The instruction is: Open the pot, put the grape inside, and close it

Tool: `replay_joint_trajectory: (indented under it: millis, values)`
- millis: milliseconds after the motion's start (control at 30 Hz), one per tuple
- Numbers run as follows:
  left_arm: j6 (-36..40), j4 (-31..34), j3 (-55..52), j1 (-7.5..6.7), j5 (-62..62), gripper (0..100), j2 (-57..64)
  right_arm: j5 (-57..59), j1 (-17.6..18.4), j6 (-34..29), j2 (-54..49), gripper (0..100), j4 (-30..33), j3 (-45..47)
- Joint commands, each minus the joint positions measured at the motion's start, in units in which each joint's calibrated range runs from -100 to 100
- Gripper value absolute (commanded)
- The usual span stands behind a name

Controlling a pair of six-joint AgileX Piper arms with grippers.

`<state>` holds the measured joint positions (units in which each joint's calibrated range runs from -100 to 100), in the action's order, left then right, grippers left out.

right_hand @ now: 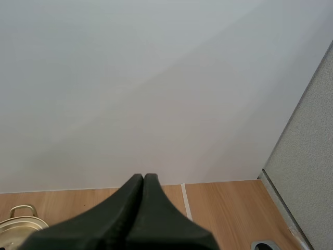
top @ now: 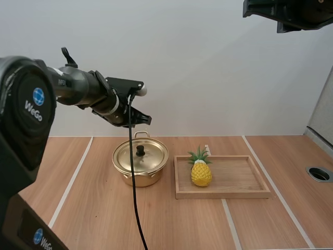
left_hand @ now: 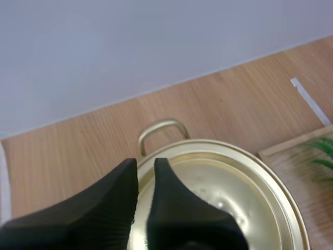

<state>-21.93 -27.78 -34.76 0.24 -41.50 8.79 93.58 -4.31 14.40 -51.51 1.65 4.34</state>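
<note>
A gold pot (top: 139, 172) with its lid (top: 148, 159) on stands on the wooden table; the lid has a black knob (top: 140, 150). My left gripper (top: 144, 120) hovers above the pot's far rim, apart from it. In the left wrist view its fingers (left_hand: 145, 162) stand a narrow gap apart over the lid (left_hand: 229, 198), near the pot's far handle (left_hand: 162, 128), holding nothing. A yellow toy pineapple (top: 201, 172) with green leaves lies in the wooden tray (top: 223, 195). My right gripper (right_hand: 143, 178) is shut, high above the table.
The tray sits just right of the pot. White tape lines (top: 70, 185) cross the table. A round grey hole (top: 319, 174) is set into the table at the far right, beside a grey partition (top: 323, 112).
</note>
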Motion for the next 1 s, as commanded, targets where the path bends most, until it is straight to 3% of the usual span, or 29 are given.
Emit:
replay_joint_trajectory:
  millis: [0,300,433,667,967]
  values:
    - [0.46,-0.38,3.05,0.74,4.52,0,4.32,-0.09,-0.19,0.08,-0.55,0,-0.06,-0.25]
    - [4.72,-2.48,7.26,3.21,15.54,0,19.27,-9.07,-0.19,0.17,-0.55,0,-2.17,-0.25]
    - [4.72,-2.70,7.26,3.38,20.09,0,27.13,-12.49,-0.19,3.63,-1.05,0,-7.94,1.26]
    - [3.72,-3.72,6.11,3.38,26.15,0,38.78,-29.98,-0.19,8.31,-6.92,0,-15.76,13.04]
    - [0.57,-3.72,-6.10,3.38,30.30,0,50.87,-34.29,-0.19,10.54,-12.75,0,-16.44,25.69]
